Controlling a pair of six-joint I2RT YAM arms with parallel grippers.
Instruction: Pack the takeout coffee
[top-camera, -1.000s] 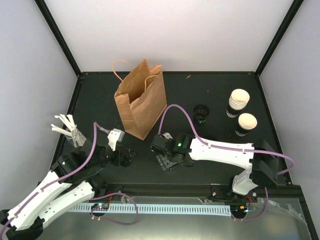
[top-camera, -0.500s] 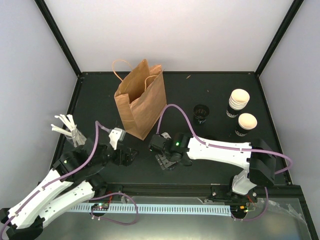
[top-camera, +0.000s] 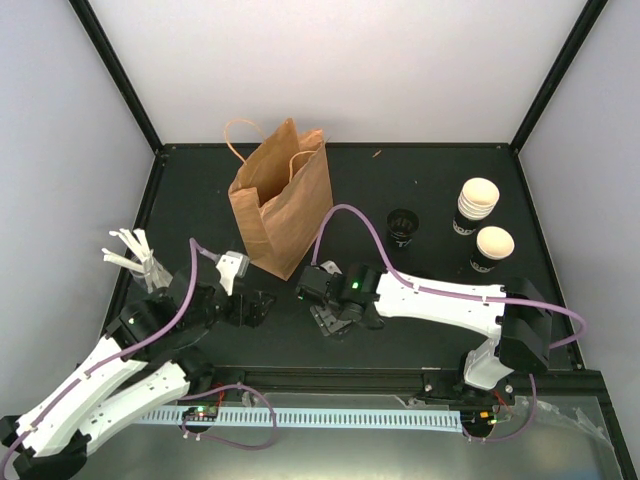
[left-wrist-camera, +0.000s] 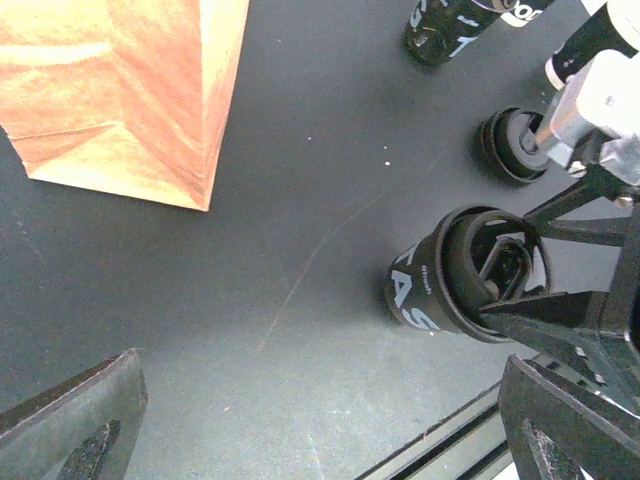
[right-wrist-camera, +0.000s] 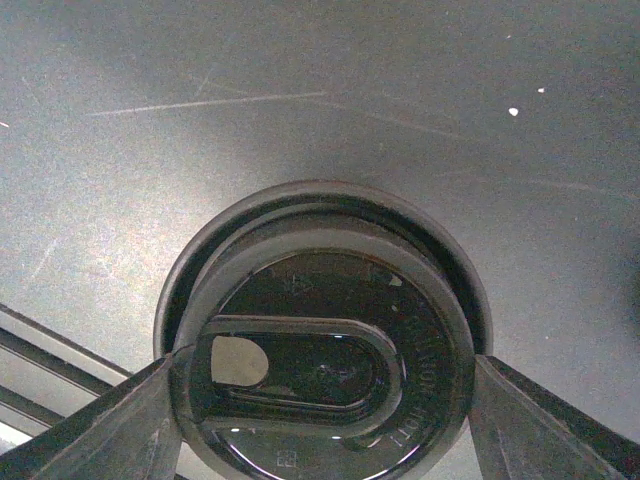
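Pale walls (top-camera: 340, 70), scuffed black tabletop (top-camera: 440, 170)

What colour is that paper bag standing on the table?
The paper bag is plain brown; the top external view shows it best.

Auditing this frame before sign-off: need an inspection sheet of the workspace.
surface: black tabletop, light scratches and white specks, no spill seen
job's things: lidded black cup upright between the right pincer's fingers; single cream-inside cup at right, untouched; brown paper bag upright, back left
clutter: cup stack; dark-inside cup; white sticks at left edge
pincers: left pincer open, empty; right pincer straddles the lid, contact unclear
cables: purple cables loop over both arms; the right one arcs near the bag
surroundings: white walls, black frame; white slotted rail and metal surface in front; spare black lid on the table
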